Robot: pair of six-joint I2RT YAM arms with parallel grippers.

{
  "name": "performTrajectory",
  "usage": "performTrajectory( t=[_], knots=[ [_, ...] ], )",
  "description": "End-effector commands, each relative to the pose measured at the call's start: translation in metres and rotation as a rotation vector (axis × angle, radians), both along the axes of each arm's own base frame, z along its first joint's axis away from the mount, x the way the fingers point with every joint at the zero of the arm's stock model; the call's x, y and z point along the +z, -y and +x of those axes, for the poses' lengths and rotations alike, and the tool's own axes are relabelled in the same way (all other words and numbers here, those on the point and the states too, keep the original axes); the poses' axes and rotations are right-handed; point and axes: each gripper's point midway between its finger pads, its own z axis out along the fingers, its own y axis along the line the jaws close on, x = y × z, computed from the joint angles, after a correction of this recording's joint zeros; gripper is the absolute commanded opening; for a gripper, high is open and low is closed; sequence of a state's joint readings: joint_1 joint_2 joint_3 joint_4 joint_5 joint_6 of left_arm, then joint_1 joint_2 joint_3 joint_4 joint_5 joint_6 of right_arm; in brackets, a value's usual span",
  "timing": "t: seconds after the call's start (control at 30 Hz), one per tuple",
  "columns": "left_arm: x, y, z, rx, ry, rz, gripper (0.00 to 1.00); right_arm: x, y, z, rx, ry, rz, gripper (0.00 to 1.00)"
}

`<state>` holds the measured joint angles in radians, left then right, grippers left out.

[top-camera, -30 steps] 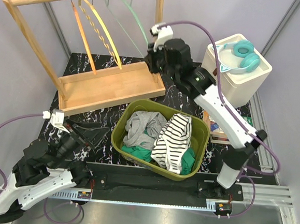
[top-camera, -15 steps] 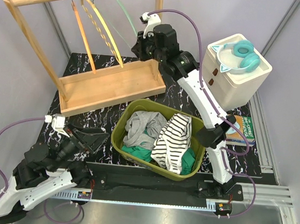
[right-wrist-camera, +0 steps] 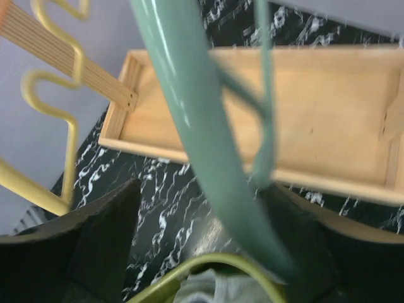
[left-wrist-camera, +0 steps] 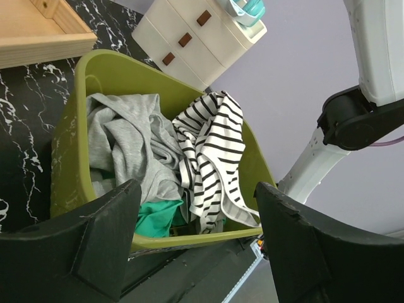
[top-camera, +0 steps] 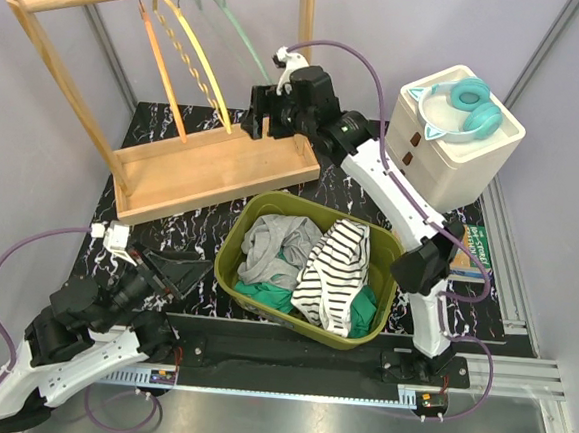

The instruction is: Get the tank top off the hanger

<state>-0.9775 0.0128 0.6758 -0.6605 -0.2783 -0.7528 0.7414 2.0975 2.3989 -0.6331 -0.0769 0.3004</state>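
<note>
Student: Position and state of the right gripper [top-camera: 260, 114]?

Instructor: Raised beside the end post of the pale wooden garment rack [top-camera: 213, 165], fingers spread wide. The curved green plastic hanger [right-wrist-camera: 189, 107] passes between them, nearer the right-hand finger; contact cannot be judged. A wavy yellow wire hanger [top-camera: 197, 54] and a flat orange hanger [top-camera: 165, 71] hang on the same rail to this gripper's left.

Student: Location of the black-and-white striped tank top [top-camera: 333, 270]?

Instructor: Below the right gripper and well apart from the green hanger, draped over the heap in the olive-green plastic bin [left-wrist-camera: 66, 151]. It lies against a crumpled grey garment [top-camera: 267, 245], with a green garment [top-camera: 263, 297] beneath both.

Student: And the left gripper [top-camera: 180, 268]?

Instructor: Well above the black marbled tabletop [top-camera: 141, 125], fingers likewise parted and holding nothing. The bin stands directly ahead of it, the striped top in line with the gap between its fingers.
</note>
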Motion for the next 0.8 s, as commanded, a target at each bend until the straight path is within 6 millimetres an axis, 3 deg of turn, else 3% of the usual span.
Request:
performTrajectory(
  t=[0.0,0.03,0.07,0.1,0.13,0.17,0.2,0.23,0.27,0.3,0.33,0.37,0.4,0.43,0.47,0.5,0.53,0.57,0.6,0.63,0.67,0.7,0.73,0.77],
  knots=[
    [0.004,0.007,-0.007,-0.048,-0.026,-0.057,0.78,0.011,0.04,-0.023,-0.069,-0.009,-0.037,1.0],
    [0.003,0.008,-0.007,-0.05,-0.033,-0.06,0.78,0.01,0.045,-0.028,-0.068,-0.01,-0.047,1.0],
    [0.001,0.01,-0.007,-0.054,-0.047,-0.068,0.78,0.026,0.06,-0.036,-0.098,0.013,-0.037,1.0],
    [-0.001,0.011,-0.008,-0.056,-0.054,-0.071,0.79,0.005,0.067,-0.041,-0.106,-0.021,-0.076,1.0],
    [-0.003,0.012,-0.007,-0.057,-0.065,-0.072,0.79,0.001,0.075,-0.046,-0.121,-0.028,-0.087,1.0],
    [-0.008,0.015,-0.007,-0.061,-0.085,-0.076,0.79,0.017,0.089,-0.061,-0.13,-0.007,-0.063,1.0],
    [-0.007,0.012,-0.009,-0.064,-0.083,-0.1,0.79,-0.012,0.097,-0.068,-0.141,-0.054,-0.1,1.0],
    [-0.009,0.013,-0.01,-0.065,-0.092,-0.106,0.79,-0.017,0.106,-0.075,-0.168,-0.073,-0.094,1.0],
    [-0.015,0.015,-0.009,-0.066,-0.104,-0.105,0.8,-0.003,0.122,-0.091,-0.177,-0.054,-0.06,1.0],
    [-0.018,0.016,-0.009,-0.067,-0.118,-0.116,0.8,-0.035,0.131,-0.101,-0.183,-0.098,-0.092,1.0],
    [-0.02,0.016,-0.01,-0.069,-0.118,-0.129,0.81,-0.043,0.139,-0.11,-0.202,-0.119,-0.078,1.0],
    [-0.025,0.017,-0.009,-0.069,-0.124,-0.131,0.82,-0.028,0.156,-0.127,-0.215,-0.091,-0.023,1.0],
    [-0.025,0.015,-0.01,-0.071,-0.117,-0.148,0.82,-0.062,0.167,-0.138,-0.234,-0.135,-0.051,1.0],
    [-0.026,0.015,-0.011,-0.071,-0.114,-0.156,0.82,-0.068,0.175,-0.148,-0.249,-0.151,-0.026,1.0],
    [-0.03,0.016,-0.01,-0.073,-0.112,-0.156,0.83,-0.055,0.191,-0.166,-0.25,-0.118,0.034,1.0],
    [-0.029,0.014,-0.012,-0.075,-0.1,-0.172,0.84,-0.085,0.201,-0.178,-0.262,-0.157,0.013,1.0],
    [-0.03,0.015,-0.011,-0.077,-0.1,-0.162,0.85,-0.091,0.211,-0.187,-0.295,-0.174,0.052,1.0],
    [-0.031,0.018,-0.013,-0.093,-0.092,-0.147,0.85,-0.079,0.224,-0.203,-0.291,-0.135,0.127,1.0],
    [-0.031,0.02,-0.013,-0.101,-0.088,-0.145,0.85,-0.103,0.229,-0.214,-0.281,-0.163,0.12,1.0],
    [-0.031,0.021,-0.013,-0.109,-0.082,-0.146,0.85,-0.104,0.233,-0.222,-0.279,-0.169,0.159,1.0],
    [-0.029,0.025,-0.015,-0.129,-0.064,-0.156,0.86,-0.093,0.242,-0.236,-0.258,-0.13,0.227,1.0],
    [-0.027,0.027,-0.016,-0.145,-0.053,-0.162,0.86,-0.105,0.245,-0.244,-0.248,-0.141,0.238,1.0],
    [-0.025,0.03,-0.019,-0.167,-0.039,-0.166,0.87,-0.101,0.243,-0.256,-0.199,-0.142,0.28,1.0],
    [-0.014,0.04,-0.028,-0.246,0.021,-0.189,0.87,-0.085,0.251,-0.27,-0.163,-0.089,0.359,1.0]
  ],
)
